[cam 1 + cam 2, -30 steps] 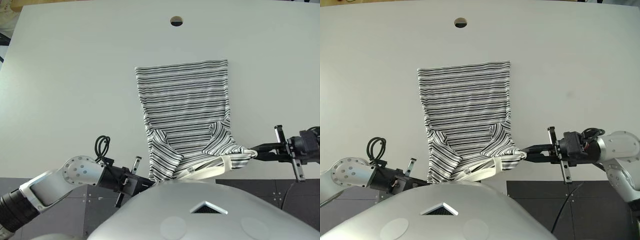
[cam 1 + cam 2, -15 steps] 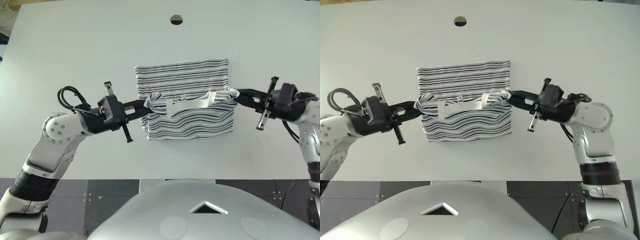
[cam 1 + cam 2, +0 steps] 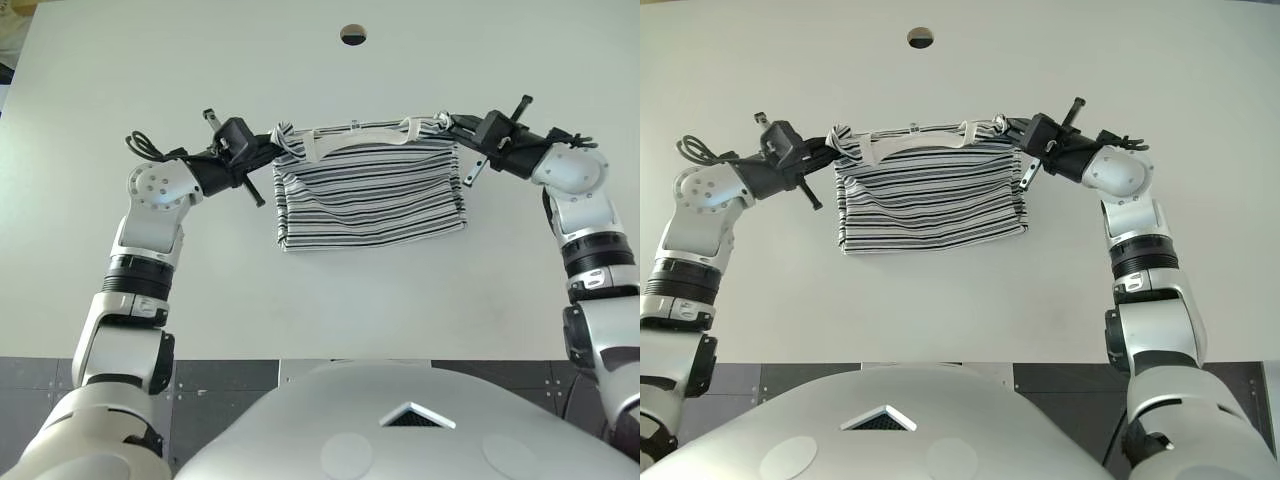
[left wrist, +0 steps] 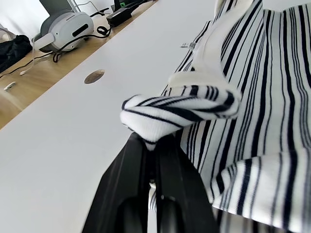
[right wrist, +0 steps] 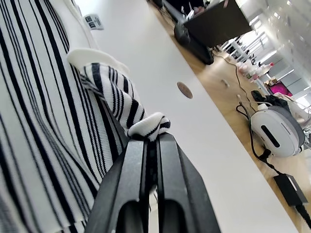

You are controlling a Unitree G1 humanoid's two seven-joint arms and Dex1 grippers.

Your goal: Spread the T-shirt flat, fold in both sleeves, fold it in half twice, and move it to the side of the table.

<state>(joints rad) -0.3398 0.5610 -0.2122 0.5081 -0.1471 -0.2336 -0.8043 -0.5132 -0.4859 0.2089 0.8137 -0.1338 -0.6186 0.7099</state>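
T-shirt (image 3: 370,192) corners in L gripper (image 3: 279,141) + R gripper (image 3: 446,122)

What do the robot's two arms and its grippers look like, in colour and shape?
The left arm and right arm have silver-grey shells with black bands at the joints; a black cable shows near each wrist. The left gripper and right gripper are black, with slim flat fingers.

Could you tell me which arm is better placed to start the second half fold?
Too close to call: the left gripper and right gripper are each shut on a far corner of the shirt, mirrored. Left or right could probably carry its corner across equally.
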